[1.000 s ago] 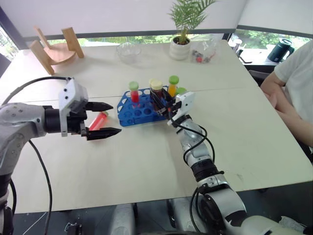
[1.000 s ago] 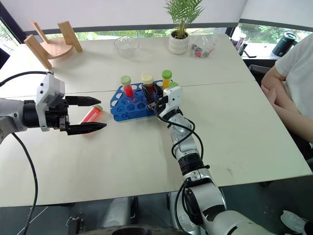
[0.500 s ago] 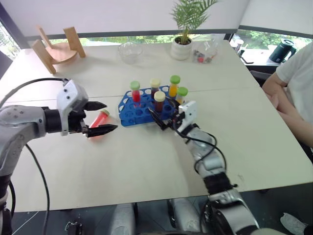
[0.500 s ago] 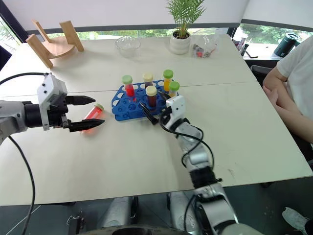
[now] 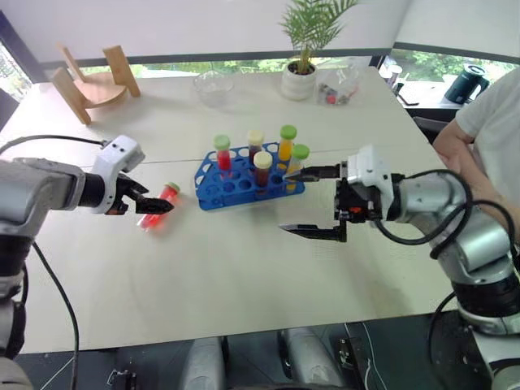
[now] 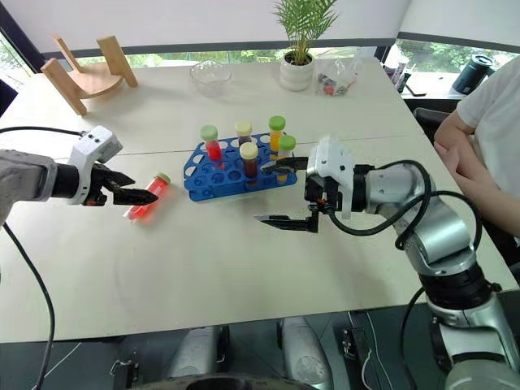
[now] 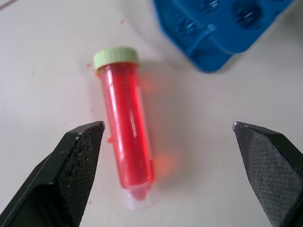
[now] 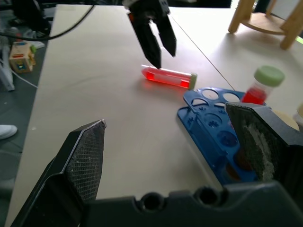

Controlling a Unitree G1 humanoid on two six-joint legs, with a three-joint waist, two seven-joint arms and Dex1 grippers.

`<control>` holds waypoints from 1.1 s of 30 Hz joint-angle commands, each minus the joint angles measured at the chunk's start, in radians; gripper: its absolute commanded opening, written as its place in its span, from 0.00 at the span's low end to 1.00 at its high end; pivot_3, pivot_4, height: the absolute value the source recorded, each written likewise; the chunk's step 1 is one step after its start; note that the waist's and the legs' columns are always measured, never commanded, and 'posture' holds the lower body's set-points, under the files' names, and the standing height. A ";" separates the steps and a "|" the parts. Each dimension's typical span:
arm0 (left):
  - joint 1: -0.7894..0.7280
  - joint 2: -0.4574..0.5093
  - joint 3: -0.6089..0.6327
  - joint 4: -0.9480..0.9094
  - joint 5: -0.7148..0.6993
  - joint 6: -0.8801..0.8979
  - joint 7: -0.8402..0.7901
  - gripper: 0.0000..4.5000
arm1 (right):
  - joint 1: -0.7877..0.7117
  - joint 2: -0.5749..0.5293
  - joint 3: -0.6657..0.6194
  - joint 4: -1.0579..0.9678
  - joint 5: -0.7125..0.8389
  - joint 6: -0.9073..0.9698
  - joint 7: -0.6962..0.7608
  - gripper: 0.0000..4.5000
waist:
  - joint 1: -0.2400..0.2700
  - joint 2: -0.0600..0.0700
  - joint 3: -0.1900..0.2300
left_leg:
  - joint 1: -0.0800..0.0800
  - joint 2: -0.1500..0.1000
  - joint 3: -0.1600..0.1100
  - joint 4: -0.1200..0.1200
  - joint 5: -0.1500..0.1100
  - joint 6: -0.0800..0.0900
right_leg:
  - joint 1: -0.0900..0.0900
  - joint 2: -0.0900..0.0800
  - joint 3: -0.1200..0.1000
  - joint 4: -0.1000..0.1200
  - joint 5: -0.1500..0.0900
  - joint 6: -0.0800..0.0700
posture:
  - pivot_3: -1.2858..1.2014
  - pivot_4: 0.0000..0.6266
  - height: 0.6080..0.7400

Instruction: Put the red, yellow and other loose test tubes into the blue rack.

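From the head camera: the right gripper (image 5: 313, 201) was down at the blue rack (image 5: 244, 183) a second ago, clamped round the cream-capped dark tube (image 5: 262, 168). It's let go since and pulled back off the rack toward the near side, fingers spread wide apart, nothing between them. That tube now stands in a front hole of the rack. The left gripper (image 5: 154, 207) has dropped lower and closer to the loose red tube (image 5: 159, 205), which lies flat on the table (image 5: 244, 276) just left of the rack, same spot as before.

Count in the rack: five upright tubes, namely one red with a green cap, two dark with cream caps, two yellow-orange with green caps. One loose tube on the table. A person sits at the right edge, arms off the table.

Left wrist camera: the loose red tube sits between the spread fingers (image 7: 71, 165), close beside one, can't tell if it touches, well off the other. Fingers wide apart, not gripping. A corner of the rack is just past it.

Right wrist camera: two spread empty fingers (image 8: 85, 161), beyond them the rack end, the lying red tube, and the left gripper poised over it.
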 commanded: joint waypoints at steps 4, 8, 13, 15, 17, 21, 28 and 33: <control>-0.138 -0.118 -0.089 0.235 0.115 -0.013 -0.007 1.00 | -0.033 -0.027 -0.015 -0.064 0.039 0.011 0.041 0.99 | 0.013 0.000 0.000 | -0.001 0.000 0.000 0.000 0.000 0.000 | 0.000 -0.001 0.000 0.000 0.000 0.000 | 0.52 0.24 1.00; -0.185 -0.195 -0.108 0.348 0.169 -0.053 -0.007 1.00 | -0.028 -0.036 -0.024 -0.081 0.044 0.020 0.029 0.99 | 0.023 0.000 0.000 | -0.001 0.000 0.000 0.001 0.000 0.000 | 0.000 -0.001 0.000 0.000 0.000 0.000 | 0.52 0.24 1.00; -0.237 -0.286 -0.119 0.496 0.245 -0.154 -0.003 0.94 | -0.013 -0.049 -0.035 -0.101 0.043 0.030 0.012 1.00 | 0.024 0.000 0.000 | -0.001 0.000 0.000 0.001 0.000 0.000 | 0.000 -0.001 0.000 0.000 0.000 0.000 | 0.52 0.24 1.00; -0.250 -0.309 -0.116 0.540 0.274 -0.186 -0.003 0.81 | -0.008 -0.053 -0.038 -0.106 0.045 0.032 0.007 1.00 | 0.024 0.000 0.000 | -0.001 0.000 0.000 0.002 0.000 0.000 | 0.000 -0.001 0.000 0.000 0.000 0.000 | 0.52 0.24 1.00; -0.259 -0.331 -0.121 0.583 0.304 -0.225 -0.010 0.60 | -0.004 -0.056 -0.042 -0.111 0.044 0.035 0.000 1.00 | 0.024 0.000 0.000 | -0.001 0.000 0.000 0.002 0.000 0.000 | 0.000 -0.001 0.000 0.000 0.000 0.000 | 0.52 0.24 1.00; -0.263 -0.341 -0.122 0.614 0.339 -0.256 -0.047 0.19 | 0.004 -0.065 -0.048 -0.110 0.041 0.044 -0.014 1.00 | 0.026 0.000 0.000 | -0.001 -0.001 0.000 0.002 0.000 0.000 | 0.000 -0.001 0.000 0.000 0.000 0.000 | 0.52 0.24 1.00; -0.220 -0.254 0.069 0.410 0.230 -0.322 -0.158 0.18 | 0.019 -0.056 -0.059 -0.092 0.036 0.032 -0.038 1.00 | 0.021 -0.001 0.000 | -0.001 0.000 0.000 0.001 0.000 0.000 | -0.001 -0.001 0.000 0.000 0.000 0.000 | 0.52 0.24 1.00; -0.064 -0.301 0.407 0.085 -0.063 -0.312 -0.213 0.18 | 0.034 -0.020 -0.065 -0.080 0.026 0.031 -0.096 1.00 | 0.023 -0.001 0.000 | -0.003 0.001 0.000 0.002 0.000 0.000 | -0.002 -0.002 -0.001 0.000 0.000 0.000 | 0.52 0.24 1.00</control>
